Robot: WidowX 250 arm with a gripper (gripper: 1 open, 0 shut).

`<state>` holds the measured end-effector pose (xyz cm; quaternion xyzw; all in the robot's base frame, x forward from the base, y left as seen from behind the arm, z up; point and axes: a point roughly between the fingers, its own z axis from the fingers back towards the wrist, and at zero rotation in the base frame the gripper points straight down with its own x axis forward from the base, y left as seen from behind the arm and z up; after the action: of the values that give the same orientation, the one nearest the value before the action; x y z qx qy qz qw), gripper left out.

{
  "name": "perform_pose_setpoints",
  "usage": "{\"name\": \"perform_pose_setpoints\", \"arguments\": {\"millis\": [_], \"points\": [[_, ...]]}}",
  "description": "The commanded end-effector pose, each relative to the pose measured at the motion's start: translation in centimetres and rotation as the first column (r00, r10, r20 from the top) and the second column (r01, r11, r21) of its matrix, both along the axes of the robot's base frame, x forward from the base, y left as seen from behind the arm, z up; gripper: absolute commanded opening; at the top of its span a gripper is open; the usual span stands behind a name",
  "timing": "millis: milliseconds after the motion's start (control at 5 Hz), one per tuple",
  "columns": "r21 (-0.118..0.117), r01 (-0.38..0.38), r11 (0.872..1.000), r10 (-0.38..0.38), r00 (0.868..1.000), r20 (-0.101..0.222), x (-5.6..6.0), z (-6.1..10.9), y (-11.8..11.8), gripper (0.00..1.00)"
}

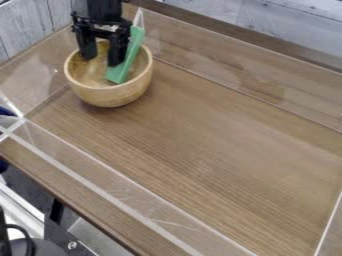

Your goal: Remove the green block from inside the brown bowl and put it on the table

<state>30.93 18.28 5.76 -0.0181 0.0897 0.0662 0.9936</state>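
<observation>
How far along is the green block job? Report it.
Done: the black claw is open at the round tan wooden bowl. In hand: apparently lining up on the flat green block, leaning inside. Left: gripping, lifting, and placing it on the brown wood-grain table.

Gripper [103,40]: upper part cut off by the far edge; fingertips too dark and small to tell apart. Brown bowl [110,90]: far-left interior hidden behind the gripper. Green block [127,64]: partly hidden by the gripper. Table [214,140]: cut off at right and near edges.
</observation>
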Motion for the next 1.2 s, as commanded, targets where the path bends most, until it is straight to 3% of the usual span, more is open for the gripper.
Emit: {"name": "perform_pose_setpoints", "arguments": {"millis": [0, 1000], "points": [[0.039, 0.015, 0.999, -0.018, 0.998, 0.068, 1.37, 1.91, 0.06, 1.00], [0.038, 0.037, 0.999, -0.040, 0.996, 0.083, 2.23, 1.93, -0.55, 1.00]]}}
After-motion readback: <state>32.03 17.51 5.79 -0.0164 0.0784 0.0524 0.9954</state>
